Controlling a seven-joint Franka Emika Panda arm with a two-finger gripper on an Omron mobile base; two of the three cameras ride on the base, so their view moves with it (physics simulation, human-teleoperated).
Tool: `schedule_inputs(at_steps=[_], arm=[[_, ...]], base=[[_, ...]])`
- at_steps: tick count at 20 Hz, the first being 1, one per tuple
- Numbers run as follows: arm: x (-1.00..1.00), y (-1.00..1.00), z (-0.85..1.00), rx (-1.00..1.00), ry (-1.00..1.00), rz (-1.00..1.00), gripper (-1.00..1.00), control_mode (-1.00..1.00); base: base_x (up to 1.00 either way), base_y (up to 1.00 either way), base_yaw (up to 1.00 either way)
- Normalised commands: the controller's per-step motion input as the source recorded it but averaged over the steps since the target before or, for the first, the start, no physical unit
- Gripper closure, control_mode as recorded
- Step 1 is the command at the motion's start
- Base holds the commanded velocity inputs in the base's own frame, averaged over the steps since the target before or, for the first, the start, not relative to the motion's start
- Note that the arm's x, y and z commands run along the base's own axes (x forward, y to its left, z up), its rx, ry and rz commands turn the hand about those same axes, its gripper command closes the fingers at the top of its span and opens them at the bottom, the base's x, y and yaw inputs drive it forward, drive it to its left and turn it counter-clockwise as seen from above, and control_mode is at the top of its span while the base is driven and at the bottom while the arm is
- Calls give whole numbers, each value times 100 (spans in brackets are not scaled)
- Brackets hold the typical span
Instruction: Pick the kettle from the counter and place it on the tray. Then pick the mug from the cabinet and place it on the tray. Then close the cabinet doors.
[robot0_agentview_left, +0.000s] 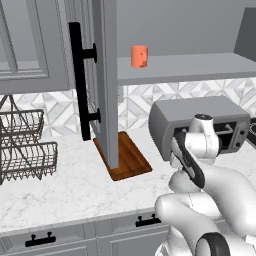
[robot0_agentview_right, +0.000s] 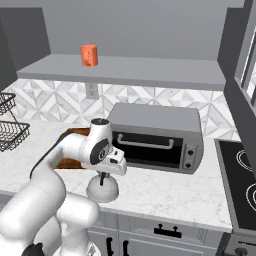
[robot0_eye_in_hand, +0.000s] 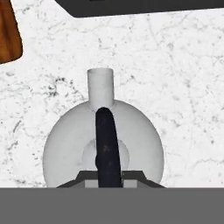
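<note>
kettle, small, squat and white-grey with a thin black arched handle, sits on the white marble-patterned tabletop in front of the large grey toaster oven. the hand is directly above it, closed on that handle. the flat reddish-brown wooden tray lies near, to the robot's left, apart from the kettle. the small orange-coral mug stands on the grey cabinet shelf, whose tall grey panelled door is open.
</note>
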Motion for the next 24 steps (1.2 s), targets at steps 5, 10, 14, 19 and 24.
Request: schedule_inputs(at_steps=[5, 10, 14, 19, 24], arm=[[-34, 64, 60, 0, -1, 10, 100, -100], [-1, 90, 43, 0, -1, 9, 100, -100], [8, 86, 25, 0, -9, 4, 100, -100], [42, 68, 22, 0, -3, 1, 100, -100], [63, 34, 9, 0, -4, 0, 100, -100]], base=[[0, 0, 0], [0, 0, 0], [0, 0, 0], [0, 0, 0], [0, 0, 0]])
